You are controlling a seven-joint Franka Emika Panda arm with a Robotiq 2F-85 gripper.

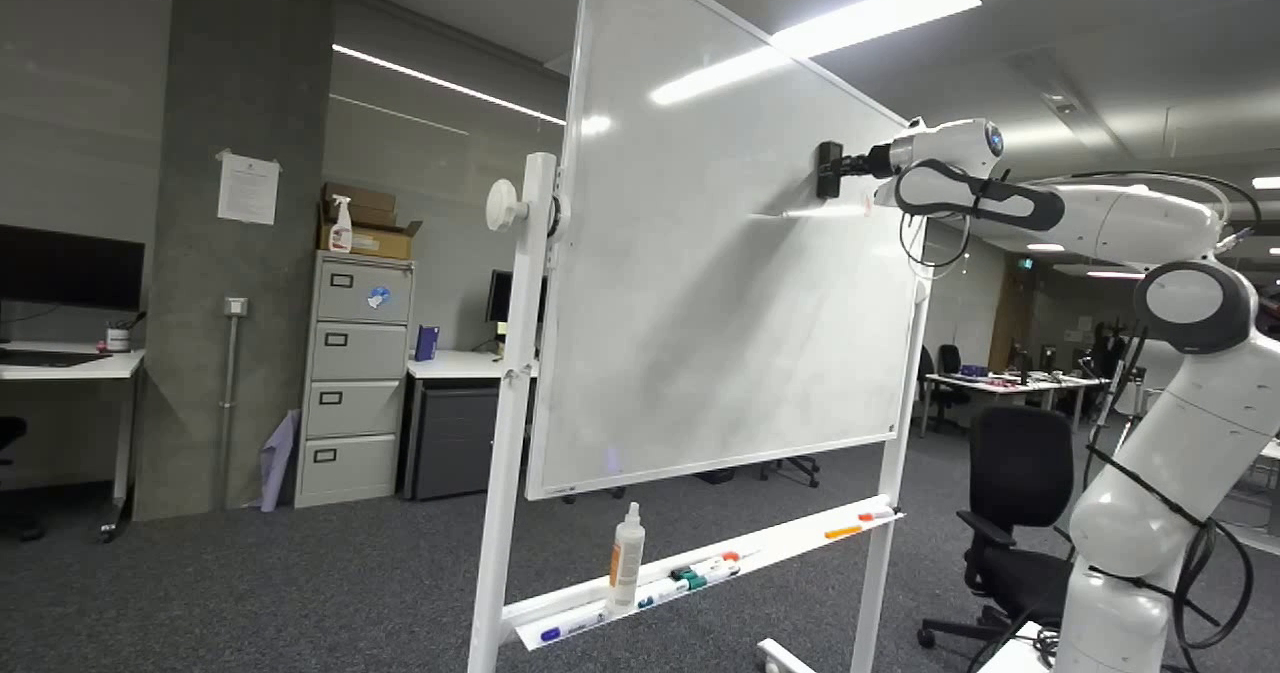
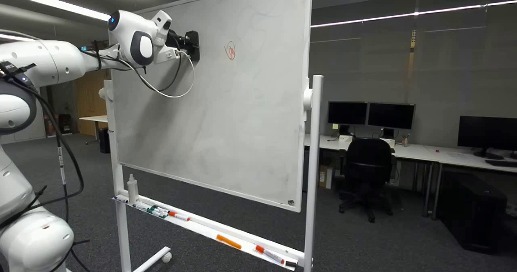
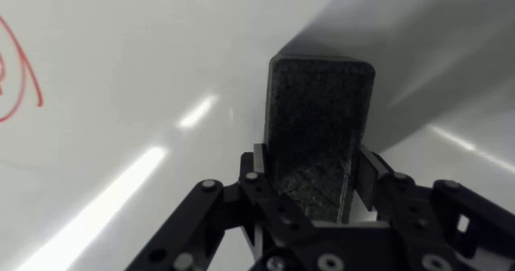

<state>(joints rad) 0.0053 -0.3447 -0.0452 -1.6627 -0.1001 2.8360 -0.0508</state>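
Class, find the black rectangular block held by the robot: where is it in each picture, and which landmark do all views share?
In an exterior view: the black rectangular block is right of centre, upper part.
In an exterior view: the block is left of centre, upper part.
Wrist view: the block is just right of centre, between the black jointed fingers.
Shared landmark: the large white-framed whiteboard behind it.

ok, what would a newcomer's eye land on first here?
The large whiteboard that fills the middle of both exterior views, with the white robot arm extended toward it. Next, the black block, probably an eraser, clamped in the gripper at or very near the whiteboard's surface. Then the small red scribble, to the block's right in an exterior view and at the left edge of the wrist view.
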